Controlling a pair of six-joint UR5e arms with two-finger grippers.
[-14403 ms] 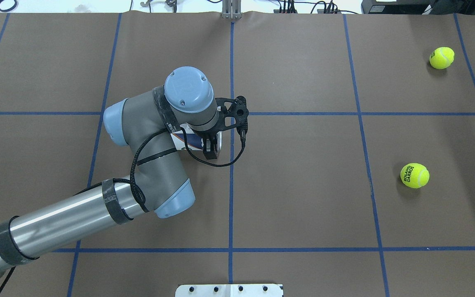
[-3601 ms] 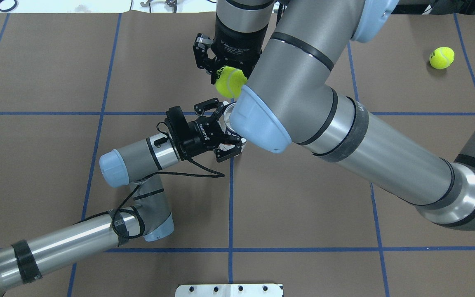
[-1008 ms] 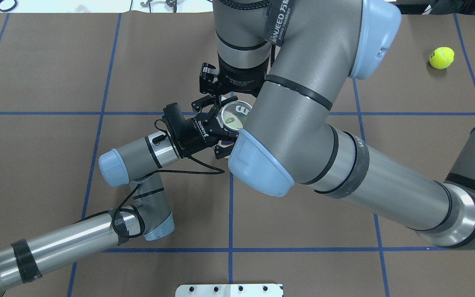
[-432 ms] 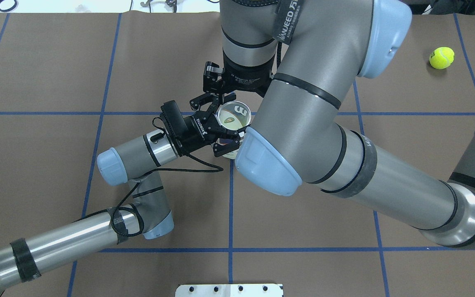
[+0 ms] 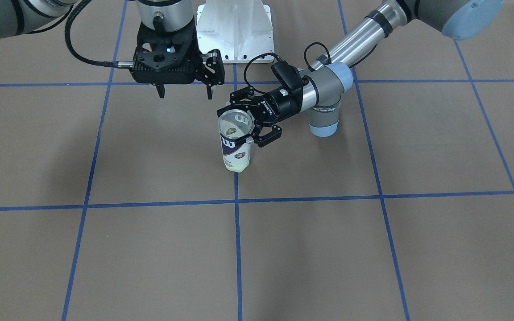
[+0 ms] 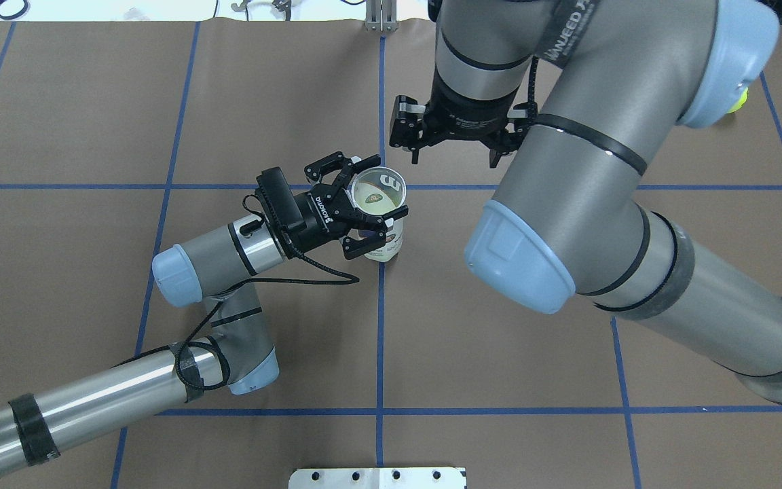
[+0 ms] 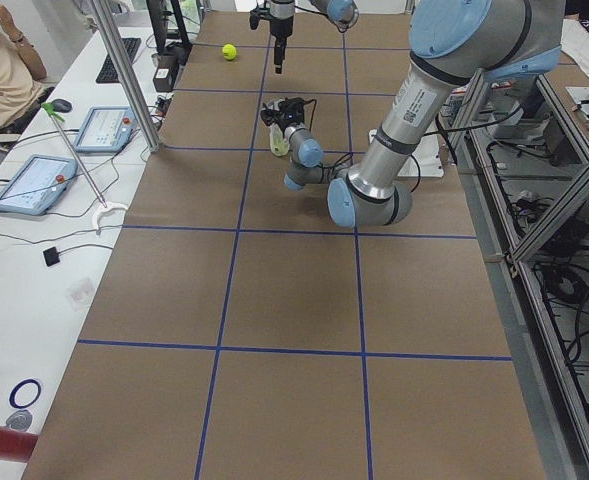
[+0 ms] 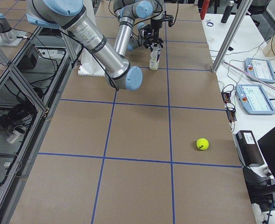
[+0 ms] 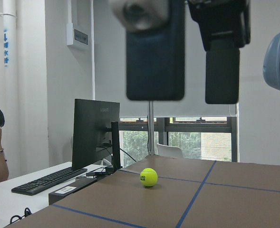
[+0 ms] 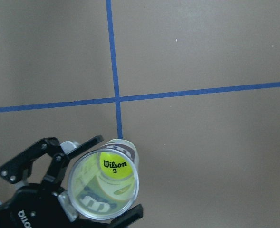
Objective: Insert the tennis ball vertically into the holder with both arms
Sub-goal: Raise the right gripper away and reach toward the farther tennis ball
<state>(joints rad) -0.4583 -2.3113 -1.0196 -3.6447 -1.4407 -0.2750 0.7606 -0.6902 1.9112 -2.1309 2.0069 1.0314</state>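
pedestal base (image 6: 377,477): nearest the robot we see this white plate at the edge of the surface (image 6: 499,353), well apart from the holder (image 5: 233,145).
left arm (image 6: 92,401): it comes in low from the holder's left, with its wrist turned level toward the can.
left jaws: we find them clamped round the holder just under its metal rim, one finger on each side.
holder: it is upright with its mouth open to the top, and its foot looks to rest on the surface.
blue tape line (image 6: 379,326): it runs under the holder's foot.
tennis ball (image 10: 115,168): it sits inside the holder, down at the bottom; through the mouth we read "Wilson 3" on it.
right arm (image 6: 635,224): it reaches in from the holder's right, higher than the can.
right jaws: we see them spread wide, holding nothing and pointing down, just beyond the holder and to its right, clear of the rim.
second ball (image 8: 202,143): it lies on the surface, well apart from the holder, far to its right and farther out.
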